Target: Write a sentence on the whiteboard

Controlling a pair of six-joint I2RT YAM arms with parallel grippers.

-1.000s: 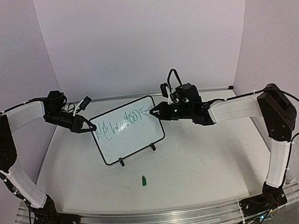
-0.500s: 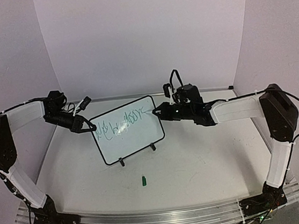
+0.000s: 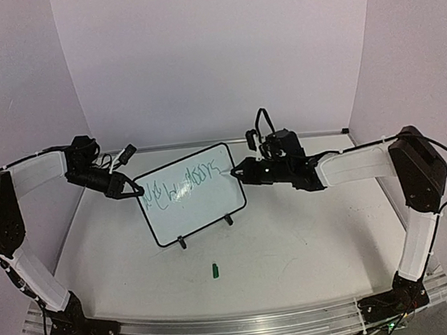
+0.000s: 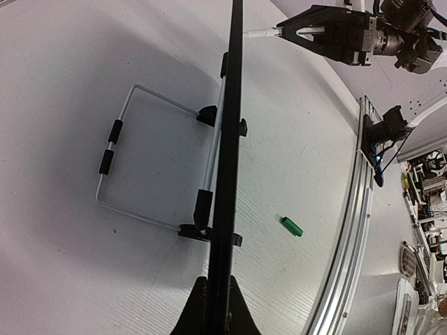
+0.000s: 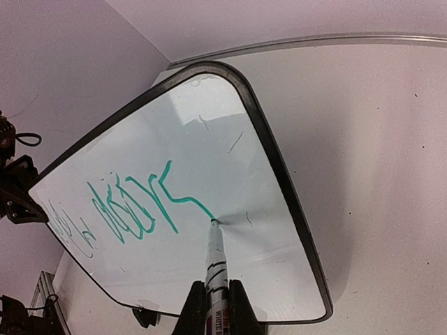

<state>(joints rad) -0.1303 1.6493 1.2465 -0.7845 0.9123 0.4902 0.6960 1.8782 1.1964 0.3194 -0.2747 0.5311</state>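
The whiteboard (image 3: 200, 212) stands tilted on its black feet in the middle of the table. Green sentence scrawl (image 3: 182, 184) runs along its upper part. My left gripper (image 3: 136, 190) is shut on the board's left edge; its own view shows the black frame (image 4: 231, 139) edge-on between the jaws of the left gripper (image 4: 216, 307). My right gripper (image 5: 214, 307) is shut on a white marker (image 5: 216, 255). The marker tip touches the whiteboard (image 5: 230, 125) at the end of the green sentence (image 5: 133, 206), near the board's right edge.
A green marker cap (image 3: 216, 270) lies on the table in front of the board, also visible as the cap (image 4: 292, 227). A wire stand (image 4: 140, 160) props the board from behind. The aluminium rail (image 3: 242, 327) runs along the near edge.
The right gripper has drifted slightly right with the marker, lengthening the last green stroke. The left gripper and board have stayed put.
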